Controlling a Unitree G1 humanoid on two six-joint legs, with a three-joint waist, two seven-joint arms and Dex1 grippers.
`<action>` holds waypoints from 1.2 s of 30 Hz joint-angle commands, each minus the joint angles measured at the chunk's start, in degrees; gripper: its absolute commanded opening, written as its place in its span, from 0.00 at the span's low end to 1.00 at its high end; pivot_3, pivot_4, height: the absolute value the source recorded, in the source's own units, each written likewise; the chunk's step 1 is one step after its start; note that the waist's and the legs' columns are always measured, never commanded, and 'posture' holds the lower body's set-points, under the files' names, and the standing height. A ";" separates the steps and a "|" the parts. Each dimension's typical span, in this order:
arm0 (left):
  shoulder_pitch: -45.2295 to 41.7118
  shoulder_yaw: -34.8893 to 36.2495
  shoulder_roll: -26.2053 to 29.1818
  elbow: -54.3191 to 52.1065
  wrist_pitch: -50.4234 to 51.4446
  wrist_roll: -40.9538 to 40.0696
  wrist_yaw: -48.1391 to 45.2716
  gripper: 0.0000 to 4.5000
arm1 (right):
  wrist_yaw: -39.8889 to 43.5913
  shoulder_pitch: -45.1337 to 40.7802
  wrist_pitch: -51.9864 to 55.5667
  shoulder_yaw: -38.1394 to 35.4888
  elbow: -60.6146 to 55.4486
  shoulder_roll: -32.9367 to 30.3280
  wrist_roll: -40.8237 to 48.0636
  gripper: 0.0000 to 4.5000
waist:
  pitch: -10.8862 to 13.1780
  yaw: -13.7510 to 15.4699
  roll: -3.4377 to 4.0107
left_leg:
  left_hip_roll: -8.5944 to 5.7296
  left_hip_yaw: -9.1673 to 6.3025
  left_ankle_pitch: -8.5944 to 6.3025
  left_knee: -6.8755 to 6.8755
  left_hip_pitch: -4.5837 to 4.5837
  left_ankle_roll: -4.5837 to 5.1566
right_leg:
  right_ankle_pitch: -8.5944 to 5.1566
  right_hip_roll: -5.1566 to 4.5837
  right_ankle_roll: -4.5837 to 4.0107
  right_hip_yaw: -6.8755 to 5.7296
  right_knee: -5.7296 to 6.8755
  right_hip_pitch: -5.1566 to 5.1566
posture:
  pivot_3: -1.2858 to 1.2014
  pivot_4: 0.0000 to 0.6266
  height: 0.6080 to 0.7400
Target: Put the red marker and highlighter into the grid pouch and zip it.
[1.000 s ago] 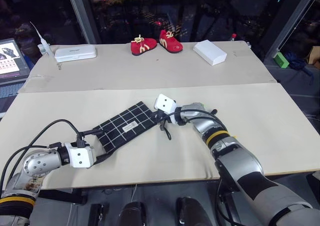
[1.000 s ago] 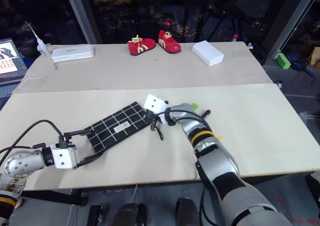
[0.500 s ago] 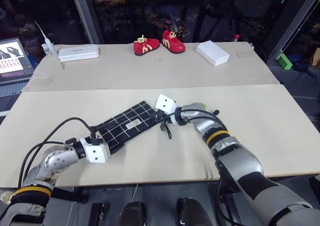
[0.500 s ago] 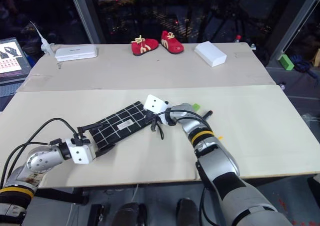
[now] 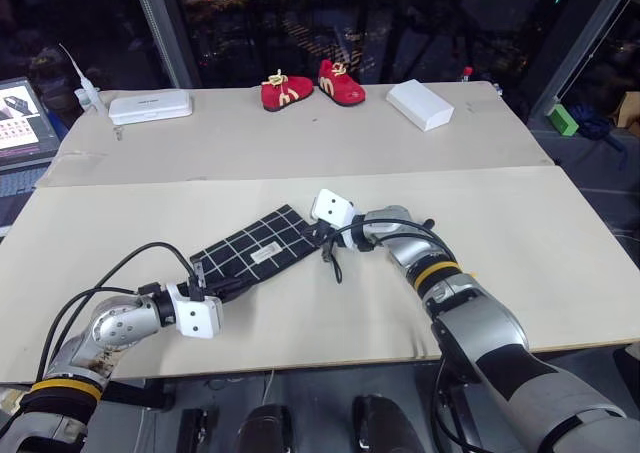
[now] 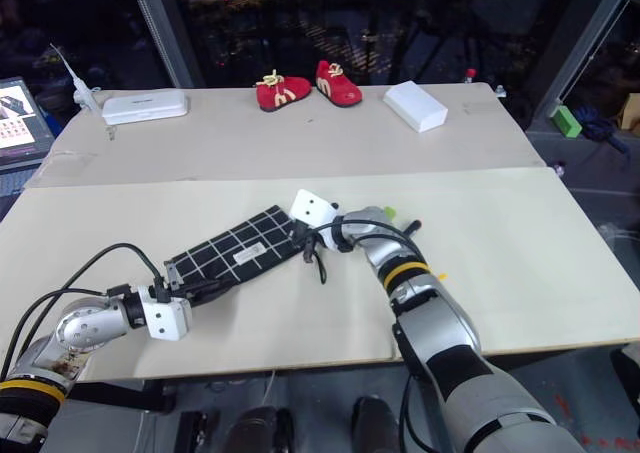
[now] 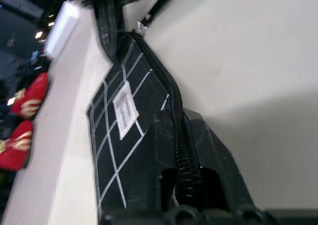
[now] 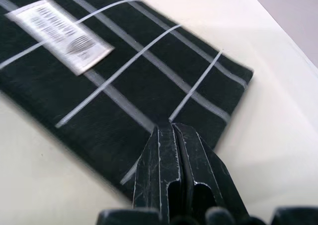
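Both grippers closed at opposite ends of the grid pouch (image 5: 255, 251) on the table (image 5: 520, 233).

The left gripper (image 5: 228, 287) is clamped on the pouch's near-left end, along the zipper edge (teeth run between its fingers in the left wrist view). The right gripper (image 8: 174, 150) is closed tight at the far-right end, its tips on the fabric. Red shoes (image 5: 312, 85) sit far back.

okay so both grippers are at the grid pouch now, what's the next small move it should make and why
Probably open the right gripper to let go of the pouch's far end, while the left gripper keeps hold. The left jaws are shut on the near corner of the grid pouch, right at the zipper teeth, anchoring it. The right jaws are shut at the far end, where the black pull cord hangs. I can't tell whether the zipper is open.
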 commanded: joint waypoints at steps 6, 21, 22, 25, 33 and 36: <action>1.07 1.93 -0.13 -3.47 6.09 -3.85 0.22 0.00 | 1.36 -1.73 1.62 -5.18 -1.31 0.95 4.83 0.13 | 0.00 -0.31 0.00 | -0.01 -0.01 0.00 0.00 0.01 0.00 | 0.00 0.03 0.00 0.00 0.02 -0.01 | 0.52 0.24 1.00; 2.51 9.65 -8.80 -15.88 28.92 -16.56 4.62 0.00 | 13.29 8.16 28.33 -10.31 -31.80 -10.38 17.72 0.55 | -0.06 1.11 -0.09 | 0.00 -0.20 -0.07 0.02 -0.15 0.10 | 0.06 -0.02 0.09 -0.11 -0.06 0.09 | 0.52 0.24 1.00; 2.74 9.71 -9.01 -16.92 29.71 -16.45 4.62 0.00 | 10.49 8.68 28.17 -10.10 -30.92 -10.08 16.41 0.55 | -0.06 1.02 -0.08 | -0.04 -0.16 -0.07 0.03 -0.16 0.10 | 0.06 -0.05 0.11 -0.08 -0.09 0.04 | 0.52 0.24 1.00; 3.44 9.74 -9.46 -18.66 31.00 -16.04 4.25 0.00 | 4.82 8.57 27.93 -10.40 -28.34 -8.81 14.94 0.55 | -0.03 0.36 -0.05 | -0.12 -0.04 -0.01 0.04 -0.16 0.02 | 0.09 -0.01 0.08 0.03 -0.06 -0.13 | 0.52 0.24 1.00; 3.79 10.16 -9.98 -19.43 31.72 -15.74 3.80 0.00 | 1.07 5.45 28.47 -11.92 -23.51 -5.63 16.15 0.55 | -0.04 -0.21 -0.05 | -0.02 -0.10 0.03 0.03 -0.10 -0.06 | 0.09 0.14 0.06 0.01 -0.05 -0.07 | 0.52 0.24 1.00; 3.54 10.15 -10.16 -19.24 31.72 -15.69 3.82 0.00 | 1.22 4.93 28.39 -11.86 -22.51 -4.80 16.28 0.55 | -0.03 -0.15 -0.05 | -0.06 -0.10 0.03 0.03 -0.15 -0.04 | 0.09 0.07 0.06 0.01 -0.08 -0.07 | 0.52 0.24 1.00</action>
